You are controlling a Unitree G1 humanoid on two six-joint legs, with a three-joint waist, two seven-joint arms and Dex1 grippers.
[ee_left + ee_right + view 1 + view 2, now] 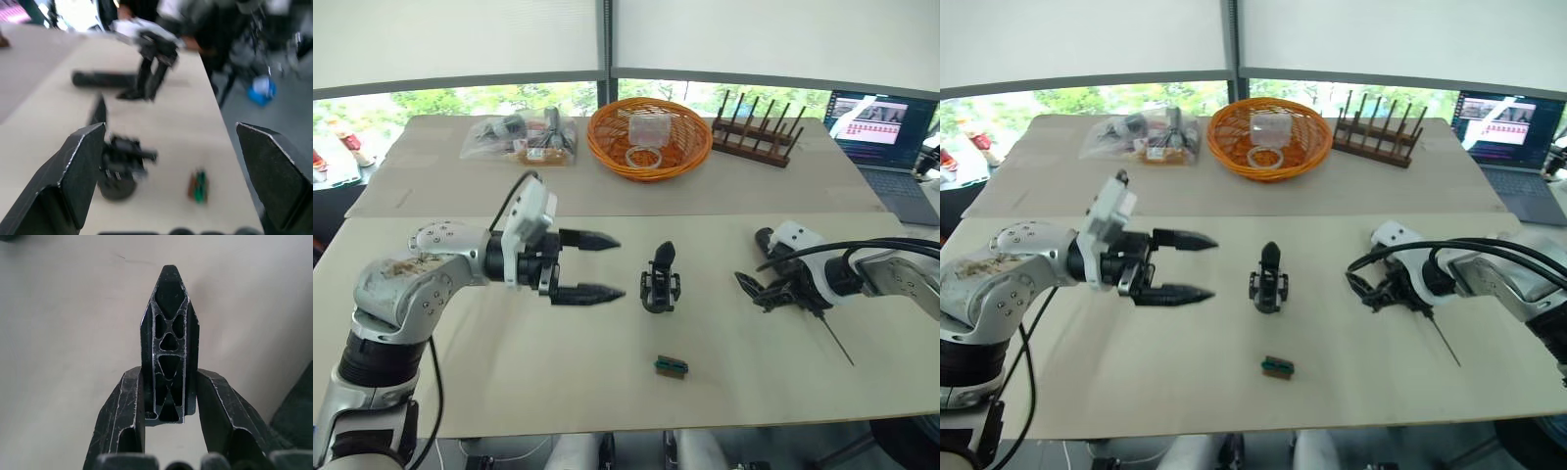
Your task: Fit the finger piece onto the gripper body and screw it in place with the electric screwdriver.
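The gripper body [661, 279] stands upright at the middle of the table, its pointed finger up. My left gripper [619, 266] hovers just to its left, open, with nothing between its fingers; the left wrist view looks past them at the body [120, 166]. Right of the body, my right gripper [751, 287] is low over the table, shut on the finger piece [169, 367], a black ribbed wedge whose tip pokes out beyond the fingers. The electric screwdriver [105, 79] lies on the table under my right wrist; its thin metal bit [837, 343] sticks out toward the front edge.
A small green-and-brown block [672, 367] lies in front of the gripper body. On the far table are an orange basket [607, 132], a wooden peg rack [754, 132], a plastic bag of parts [524, 137] and a laptop [891, 137].
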